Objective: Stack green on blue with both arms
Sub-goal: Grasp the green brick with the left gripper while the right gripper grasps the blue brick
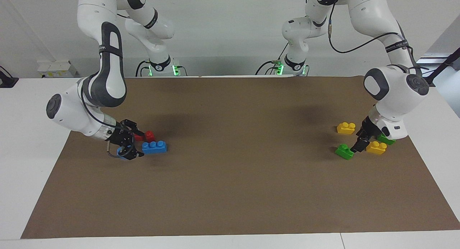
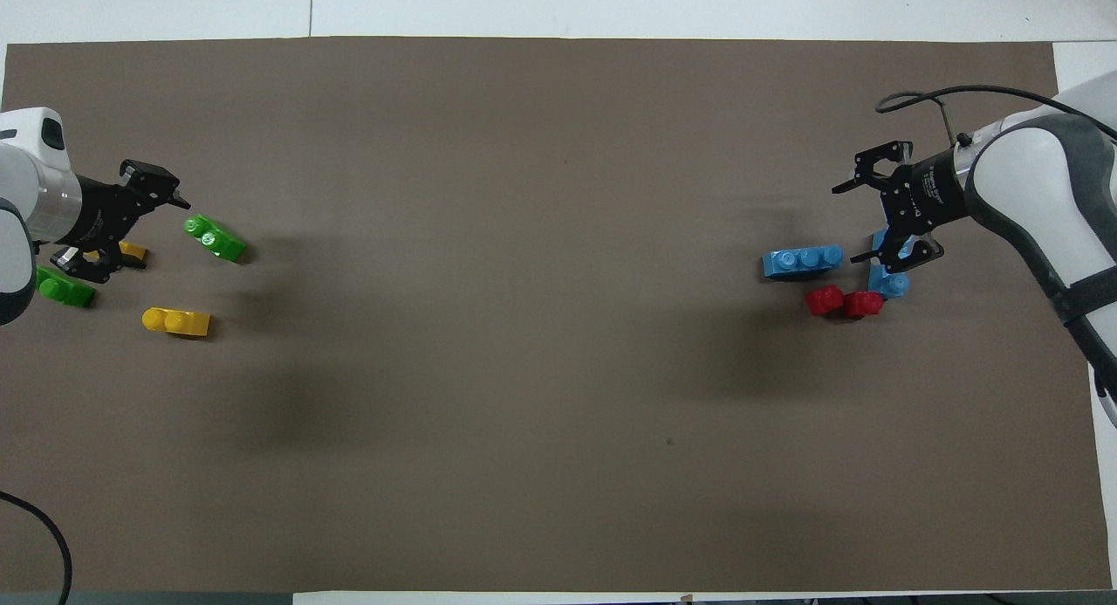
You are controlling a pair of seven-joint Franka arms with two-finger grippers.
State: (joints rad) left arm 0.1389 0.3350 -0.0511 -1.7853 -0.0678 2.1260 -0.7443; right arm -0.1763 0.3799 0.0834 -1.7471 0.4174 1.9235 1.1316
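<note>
Both arms were at the reaching step. At mid-height of the facing frame, the right pincer stood apart above a blue brick. The left pincer, also apart, was low just beside a green brick. Next, each would need to close squarely before lifting.

A plain white wall stands at the counter's edge; a brown mat covers the white counter.
</note>
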